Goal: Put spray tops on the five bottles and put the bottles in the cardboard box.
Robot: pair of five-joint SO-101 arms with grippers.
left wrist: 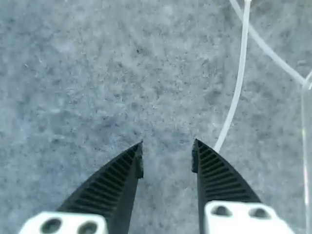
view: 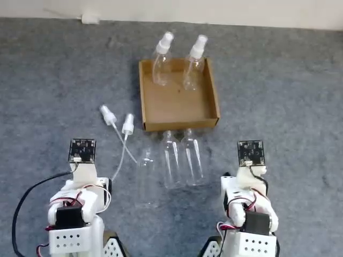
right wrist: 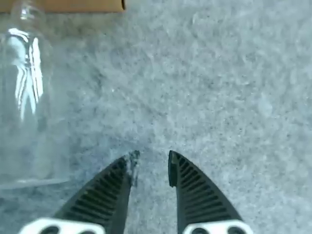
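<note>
A cardboard box [view: 179,115] lies in the middle of the grey carpet, its edge [right wrist: 63,5] also in the right wrist view. Two bottles with white spray tops [view: 161,61] [view: 194,64] lean on its far wall. Three clear bottles without tops [view: 146,176] [view: 171,158] [view: 193,155] lie in front of it. Two loose spray tops [view: 107,114] [view: 127,124] with thin tubes lie to their left. My left gripper [left wrist: 167,158] is open over bare carpet beside a tube [left wrist: 239,83]. My right gripper [right wrist: 151,168] is slightly open, empty, next to a bottle [right wrist: 27,97].
The left arm [view: 80,203] and right arm [view: 249,198] sit at the near edge, either side of the lying bottles. A white wall edge [view: 214,10] runs along the far side of the carpet. Open carpet lies left and right of the box.
</note>
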